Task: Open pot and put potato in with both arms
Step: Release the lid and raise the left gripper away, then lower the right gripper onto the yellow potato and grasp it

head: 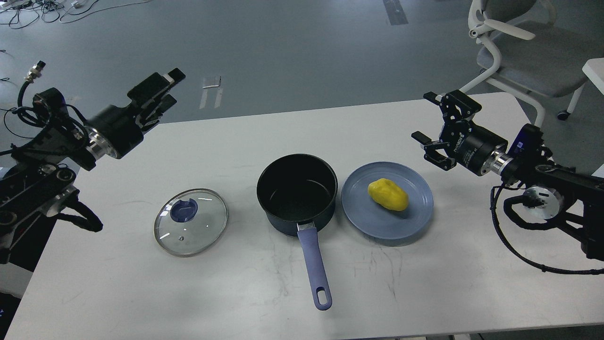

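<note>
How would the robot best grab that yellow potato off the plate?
Probably from above, with the right gripper, open and nearest. The potato lies lengthwise on the flat blue plate, so closing the fingers across its narrower middle looks easiest; the low rim wouldn't block them.

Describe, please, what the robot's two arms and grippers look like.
Both arms are black and jointed, with loose black cables looping beside them. Each gripper, left and right, has black fingers on a black cylindrical body with a silver wrist ring; the right body carries small white lettering.
</note>
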You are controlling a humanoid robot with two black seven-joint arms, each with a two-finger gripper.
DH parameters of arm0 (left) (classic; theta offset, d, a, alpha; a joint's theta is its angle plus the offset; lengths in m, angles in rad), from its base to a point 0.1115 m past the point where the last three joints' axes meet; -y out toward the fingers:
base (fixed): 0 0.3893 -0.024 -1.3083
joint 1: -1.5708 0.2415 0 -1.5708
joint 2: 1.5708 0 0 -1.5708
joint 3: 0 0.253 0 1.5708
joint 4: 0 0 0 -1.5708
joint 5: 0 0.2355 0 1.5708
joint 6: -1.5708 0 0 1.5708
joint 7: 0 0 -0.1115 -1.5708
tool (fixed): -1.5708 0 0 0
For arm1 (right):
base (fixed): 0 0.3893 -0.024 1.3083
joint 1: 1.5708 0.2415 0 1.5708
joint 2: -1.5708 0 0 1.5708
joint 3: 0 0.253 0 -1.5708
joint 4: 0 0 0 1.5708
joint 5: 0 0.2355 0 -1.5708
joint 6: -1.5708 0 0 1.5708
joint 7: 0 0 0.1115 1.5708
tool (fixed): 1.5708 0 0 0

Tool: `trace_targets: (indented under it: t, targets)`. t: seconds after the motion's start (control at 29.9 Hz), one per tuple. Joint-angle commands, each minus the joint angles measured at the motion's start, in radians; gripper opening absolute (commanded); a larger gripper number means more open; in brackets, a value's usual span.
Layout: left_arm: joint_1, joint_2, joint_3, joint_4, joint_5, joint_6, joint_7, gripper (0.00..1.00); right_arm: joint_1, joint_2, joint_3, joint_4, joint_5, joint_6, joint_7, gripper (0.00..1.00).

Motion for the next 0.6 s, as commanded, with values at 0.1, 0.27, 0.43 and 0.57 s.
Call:
trace_targets:
  t: [0.1,0.27,0.43,0.57]
  targets:
    - [-0.018,-0.024,-0.119,0.000,-0.255,-0.022,0.000,0.98,0.305,-0.151,-0.313,0.105,-0.231,0.000,0.000,1.00]
    - [-0.012,-0.032,-0.181,0.000,-0.307,-0.067,0.077,0.98,0.591,-0.191,-0.611,0.155,-0.479,0.001,0.000,1.00]
    - [-0.015,-0.029,-0.214,-0.002,-0.325,-0.117,0.090,0.98,0.811,-0.127,-0.887,0.171,-0.711,0.001,0.000,1.00]
    - [-0.015,-0.029,-0.214,-0.005,-0.325,-0.131,0.091,0.98,0.884,-0.008,-1.036,0.160,-0.748,-0.008,0.000,1.00]
